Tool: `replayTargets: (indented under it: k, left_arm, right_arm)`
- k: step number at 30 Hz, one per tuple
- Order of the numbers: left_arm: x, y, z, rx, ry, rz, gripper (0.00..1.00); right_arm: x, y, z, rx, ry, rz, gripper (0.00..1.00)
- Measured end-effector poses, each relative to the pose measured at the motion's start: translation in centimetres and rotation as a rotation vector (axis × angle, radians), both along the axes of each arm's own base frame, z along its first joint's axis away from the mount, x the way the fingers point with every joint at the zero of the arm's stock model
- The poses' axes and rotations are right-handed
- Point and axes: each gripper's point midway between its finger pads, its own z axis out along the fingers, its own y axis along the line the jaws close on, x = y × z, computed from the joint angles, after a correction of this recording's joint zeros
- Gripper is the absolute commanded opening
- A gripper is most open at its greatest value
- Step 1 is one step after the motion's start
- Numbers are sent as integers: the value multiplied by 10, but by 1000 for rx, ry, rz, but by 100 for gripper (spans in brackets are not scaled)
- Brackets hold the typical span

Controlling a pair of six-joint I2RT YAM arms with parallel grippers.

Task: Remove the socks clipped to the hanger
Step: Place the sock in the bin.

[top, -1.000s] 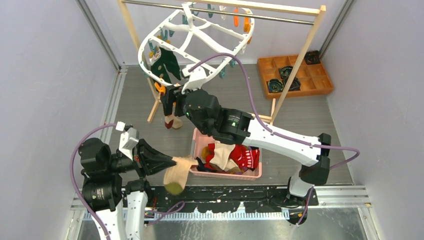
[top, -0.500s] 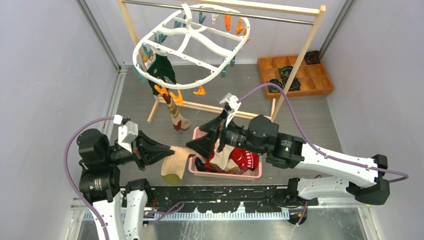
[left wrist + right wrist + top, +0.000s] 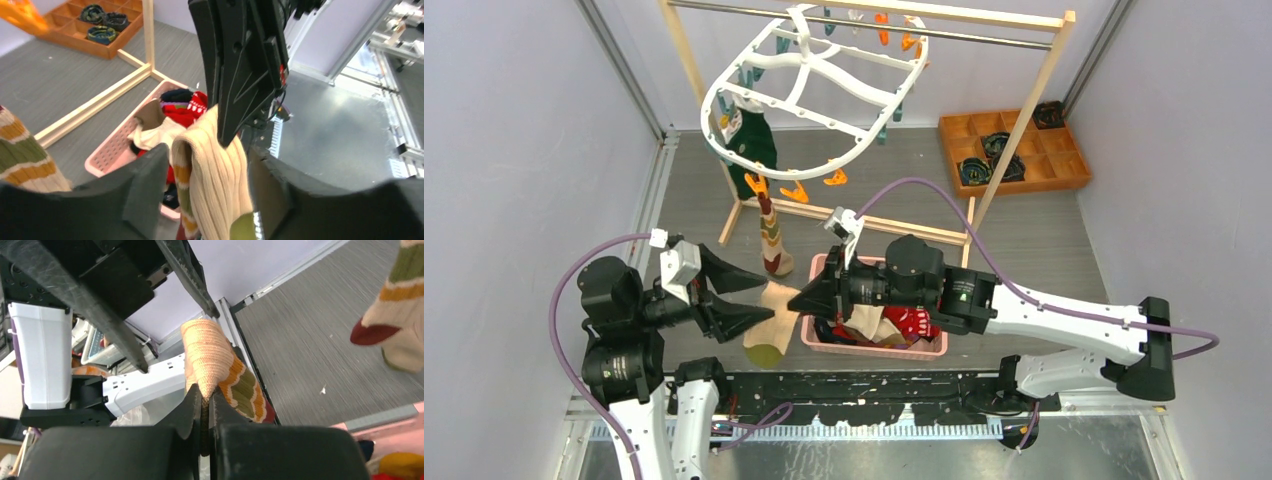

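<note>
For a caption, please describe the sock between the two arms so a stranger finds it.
Start at the pink basket, bottom centre. At its left end hangs a cream ribbed sock, pinched by the right arm's fingers. Its olive toe sets it apart from the clipped-up striped sock, whose toe is dark red.

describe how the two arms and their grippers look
Both arms have white links between bulky black joint housings, each trailed by a looping purple cable. The left arm and right arm end in a small white wrist block and black wedge-shaped tapering fingers: left gripper, right gripper.
</note>
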Motion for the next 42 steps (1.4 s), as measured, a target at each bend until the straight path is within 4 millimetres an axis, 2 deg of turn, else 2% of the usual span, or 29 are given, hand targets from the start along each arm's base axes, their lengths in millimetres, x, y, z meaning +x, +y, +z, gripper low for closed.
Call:
replayTargets:
  k: [1, 2, 6, 9, 13, 14, 16, 19, 20, 21, 24, 25, 27, 30, 32, 37, 38, 40, 42]
  left_arm:
    - [1, 0, 0, 3, -8, 5, 96]
    - [3, 1, 0, 7, -14, 12, 99]
    - [10, 3, 0, 18, -22, 45, 100]
    - [23, 7, -2, 29, -15, 80, 100]
    - [47, 15, -8, 41, 31, 129, 100]
    - [52, 16, -10, 42, 47, 140, 100]
    - [62, 20, -14, 47, 81, 164, 100]
    - [74, 24, -17, 57, 115, 201, 100]
    - [77, 26, -19, 62, 123, 213, 100]
    - [80, 27, -20, 67, 131, 225, 100]
    - [87, 31, -25, 81, 150, 251, 100]
    - [89, 32, -27, 86, 161, 261, 100]
    - [92, 34, -30, 94, 177, 274, 100]
    - [96, 37, -35, 105, 198, 291, 100]
    - [98, 38, -37, 109, 210, 298, 100]
    - [100, 40, -35, 116, 241, 309, 100]
    - [100, 40, -35, 117, 243, 311, 100]
    - [101, 41, -36, 119, 254, 316, 100]
    - [101, 41, -36, 122, 264, 322, 100]
  right_arm:
    - [2, -2, 0, -2, 1, -15, 1]
    - [4, -5, -1, -6, 1, -31, 1]
    - [16, -28, -18, -54, 4, -140, 1]
    - [37, -44, -43, -104, 12, -245, 1]
    - [78, -64, -100, -213, 75, -392, 1]
    - [88, -69, -119, -250, 101, -426, 1]
    - [105, -80, -157, -324, 151, -483, 1]
    - [124, -93, -201, -417, 208, -547, 1]
    - [128, -95, -210, -439, 217, -562, 3]
    - [134, -98, -221, -465, 222, -586, 10]
    - [145, -107, -242, -539, 210, -643, 47]
    - [147, -111, -245, -558, 195, -659, 57]
    - [149, -118, -246, -597, 154, -688, 70]
    - [147, -125, -230, -623, 80, -702, 76]
    - [146, -128, -206, -589, 44, -710, 71]
    - [147, -118, -125, -360, 10, -709, 43]
    - [147, -112, -116, -325, 13, -697, 38]
    - [148, -99, -114, -285, 36, -667, 31]
    - [150, -85, -131, -301, 68, -639, 27]
